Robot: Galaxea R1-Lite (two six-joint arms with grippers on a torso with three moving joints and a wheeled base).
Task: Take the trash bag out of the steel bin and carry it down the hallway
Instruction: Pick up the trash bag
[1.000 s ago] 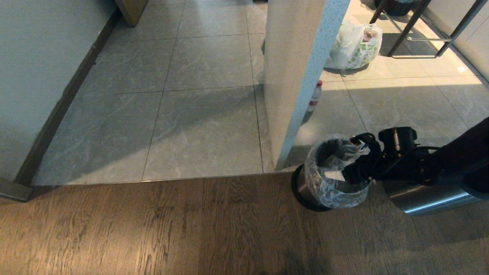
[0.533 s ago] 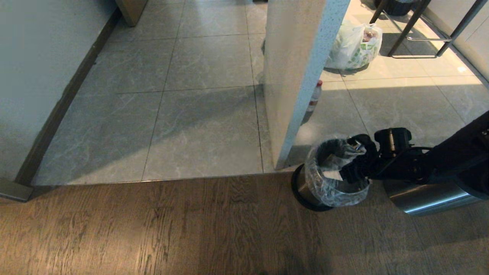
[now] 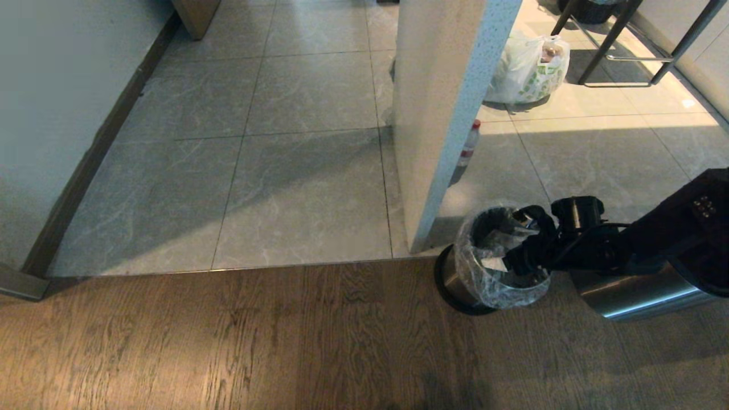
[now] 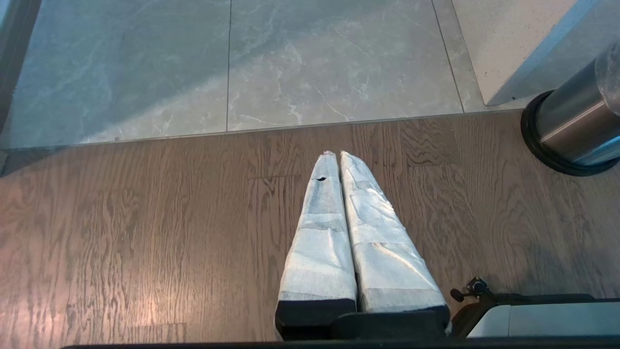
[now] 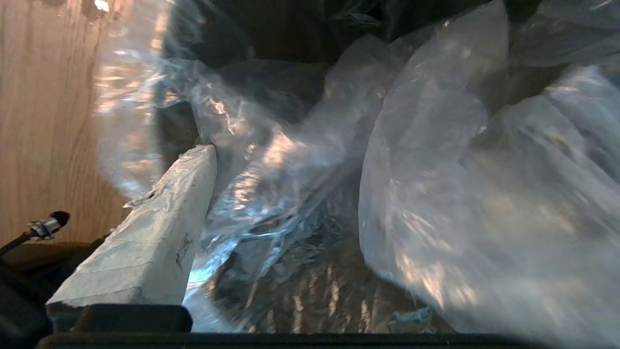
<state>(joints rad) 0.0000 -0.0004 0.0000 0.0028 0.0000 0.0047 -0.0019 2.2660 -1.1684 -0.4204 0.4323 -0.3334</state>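
Reaching for the trash bag [image 3: 494, 285], which lines the steel bin [image 3: 450, 280] on the wood floor [image 3: 228, 341], the right tool [image 3: 501, 257] gapes wide over its rim, empty. Next: pinch loose film, lift. Left tool [image 4: 334, 157], closed, idles.

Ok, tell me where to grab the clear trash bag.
Grip the trash bag at its loose rim folded over the steel bin, coming from above on the right gripper side: the plastic bunches there, and the open jaws already straddle it.
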